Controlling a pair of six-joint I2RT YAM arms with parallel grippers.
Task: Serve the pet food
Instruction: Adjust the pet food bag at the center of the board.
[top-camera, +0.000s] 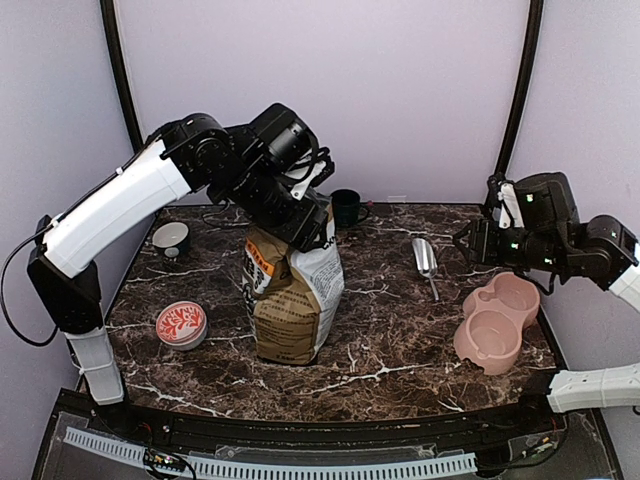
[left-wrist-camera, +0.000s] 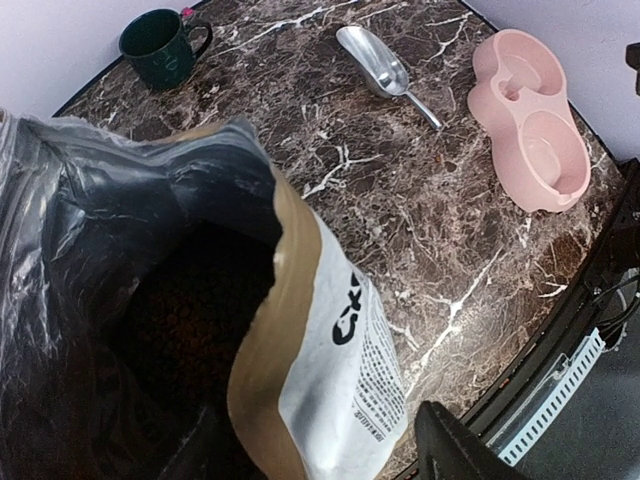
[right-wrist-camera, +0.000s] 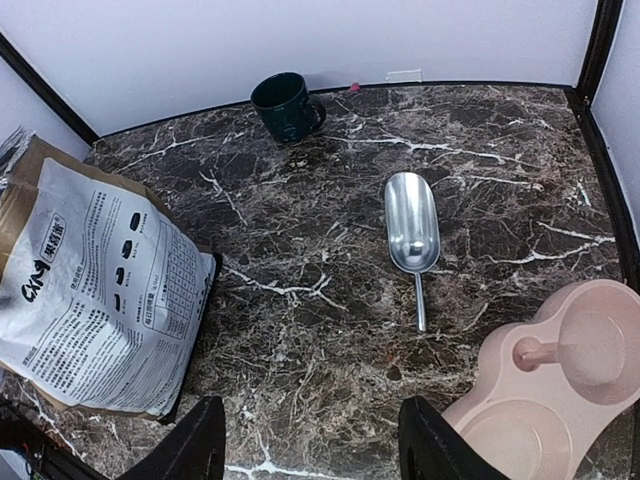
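Left wrist view shows the pet food as dark kibble deep inside the opened paper bag, standing upright mid-table. The left gripper is at the bag's mouth, jaws spread with the right wall between them. The right gripper hangs agape above the table near the metal scoop and pink double bowl.

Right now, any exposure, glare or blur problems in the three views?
Left wrist: the bag mouth is underexposed, the pet food barely separable from shadow, and the clear liner at left is washed out by glare. Right wrist: sharp, with specular highlights on the scoop. Top external: even light, soft shadows only.
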